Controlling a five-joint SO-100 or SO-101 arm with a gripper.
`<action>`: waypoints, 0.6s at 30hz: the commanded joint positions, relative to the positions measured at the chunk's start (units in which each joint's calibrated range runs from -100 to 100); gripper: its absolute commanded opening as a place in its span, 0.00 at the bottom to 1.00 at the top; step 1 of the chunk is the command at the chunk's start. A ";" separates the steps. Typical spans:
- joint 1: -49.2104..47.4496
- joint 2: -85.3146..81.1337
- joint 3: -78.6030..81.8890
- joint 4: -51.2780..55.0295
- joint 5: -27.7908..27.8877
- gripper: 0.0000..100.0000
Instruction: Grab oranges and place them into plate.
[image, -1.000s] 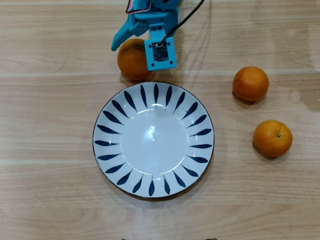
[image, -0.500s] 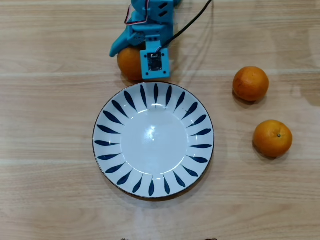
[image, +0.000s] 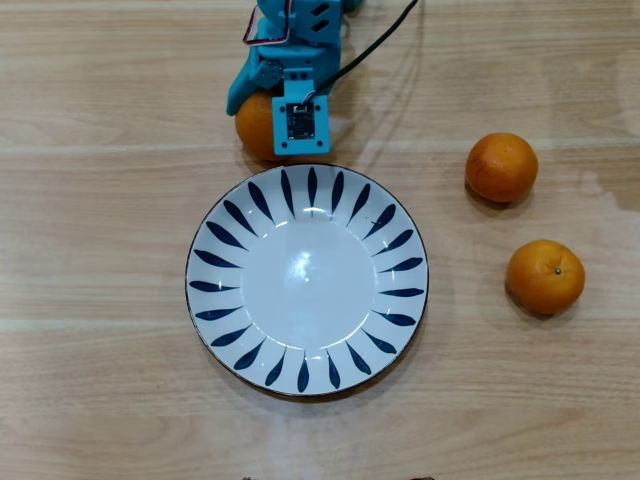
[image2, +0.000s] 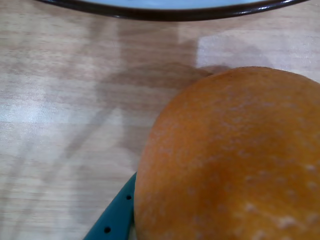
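While I watched through the wrist view, a dimpled orange (image2: 235, 160) filled the lower right, pressed against one teal finger (image2: 114, 215); I could not tell whether the gripper (image: 268, 112) had closed on it. From overhead, that orange (image: 256, 122) sat just beyond the plate's (image: 215, 275) top rim, under the arm. Two other oranges (image: 501, 167) (image: 545, 277) lay close together, right of the plate, on the wooden table (image: 90, 300).

Likely a home dining or kitchen setting: pale wood-grain tabletop (image: 100, 400), patterned ceramic plate (image: 215, 285) at centre, loose oranges (image: 501, 167) right of plate.
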 joint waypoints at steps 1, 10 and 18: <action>-0.02 -0.69 -2.50 0.02 0.21 0.30; -0.02 -5.42 -20.79 16.52 0.32 0.30; -3.25 -5.93 -32.47 17.73 0.27 0.30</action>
